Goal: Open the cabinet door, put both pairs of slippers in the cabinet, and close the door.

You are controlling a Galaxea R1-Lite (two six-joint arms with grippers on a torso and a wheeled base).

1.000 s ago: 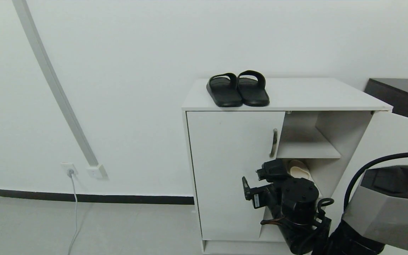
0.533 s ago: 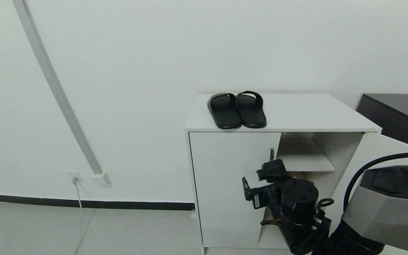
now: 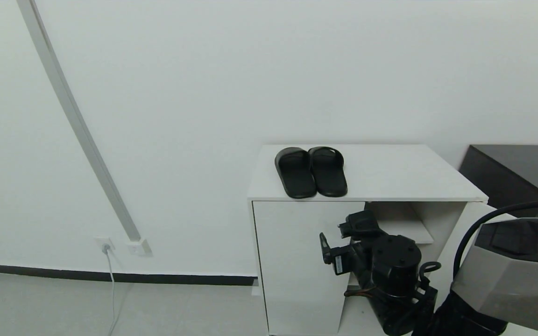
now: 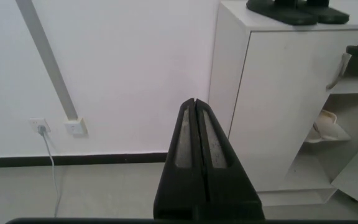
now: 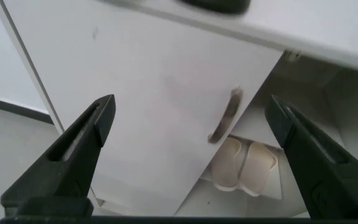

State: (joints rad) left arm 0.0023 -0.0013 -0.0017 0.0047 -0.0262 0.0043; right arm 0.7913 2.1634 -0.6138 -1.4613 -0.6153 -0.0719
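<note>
Head cam has shifted since 1 s ago: whole scene sits lower in its view, so no real move of cabinet or shoes, and R arm holds the same spot in that view. R gripper has its fingers spread wide apart w/ nothing between them, pointed at the cabinet front; the closed L door and its handle are straight ahead of it, close but not touching. Cream slippers lie side by side on a lower shelf inside the open compartment, ahead of and below that gripper. Black slippers sit together on the cabinet top, above and beyond it, heels near the front edge. R-hand door stands swung open, off to the gripper's right. L gripper has fingers pressed together, holding nothing, well back from the cabinet, which is ahead of it and off to its right; wall socket w/ plugged cable lies ahead to its left
</note>
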